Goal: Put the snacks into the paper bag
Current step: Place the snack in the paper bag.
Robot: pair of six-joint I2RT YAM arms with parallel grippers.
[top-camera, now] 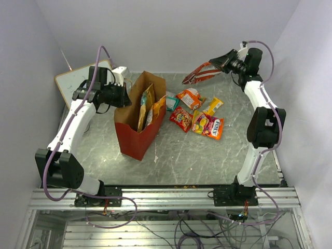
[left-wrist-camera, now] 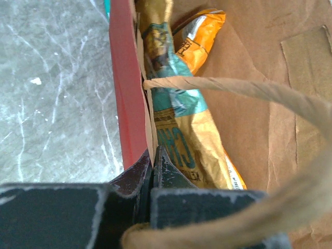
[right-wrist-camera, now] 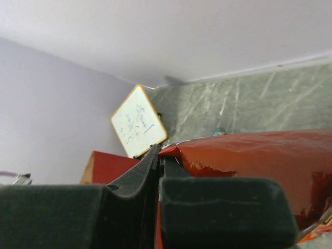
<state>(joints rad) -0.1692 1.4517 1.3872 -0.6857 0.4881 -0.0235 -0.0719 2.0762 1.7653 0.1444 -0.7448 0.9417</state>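
The left gripper (left-wrist-camera: pixel 153 158) pinches the left rim of the paper bag (top-camera: pixel 136 136), standing upright left of centre (tan-gold and orange packets (left-wrist-camera: pixel 181 140) sit inside). The right gripper (top-camera: pixel 219 63) clamps the dark red chip bag (top-camera: pixel 199 74) aloft, far right; small packs (top-camera: pixel 199 118) lie beside the bag

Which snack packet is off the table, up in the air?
The dark red chip bag, pinched by the right tool; the others lie on the table or stand in the paper bag.

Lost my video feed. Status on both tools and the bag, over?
Left tool shut on paper bag rim. Right tool shut on dark red chip bag, aloft. Loose packets on table beside it, mouth unblocked.
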